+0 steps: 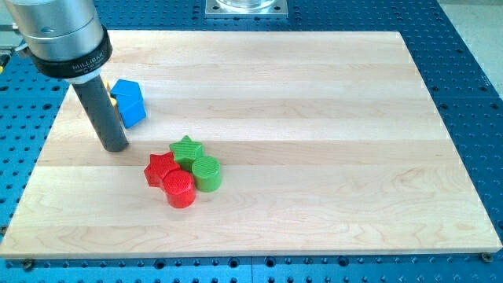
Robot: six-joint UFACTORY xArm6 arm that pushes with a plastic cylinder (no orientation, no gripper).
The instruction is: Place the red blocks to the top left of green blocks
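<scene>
While my tip (pixel 115 146), a bare rod holding nothing, rests clear, red star (pixel 160 168) and red cylinder (pixel 180 189) lie lower-right, touching green star (pixel 187 149) and green cylinder (pixel 207 173).

Red star (pixel 159 169) left of green star (pixel 187 149), touching.

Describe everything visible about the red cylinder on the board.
The red cylinder is a short, round block with a flat, finely ribbed top and smooth sides, looking like moulded plastic. It stands upright on the wooden board, lowest in the cluster left of centre. It presses against the red star at its upper left and the green cylinder on its right; the green star sits just above. My tip is up and to the left, apart from it.
</scene>
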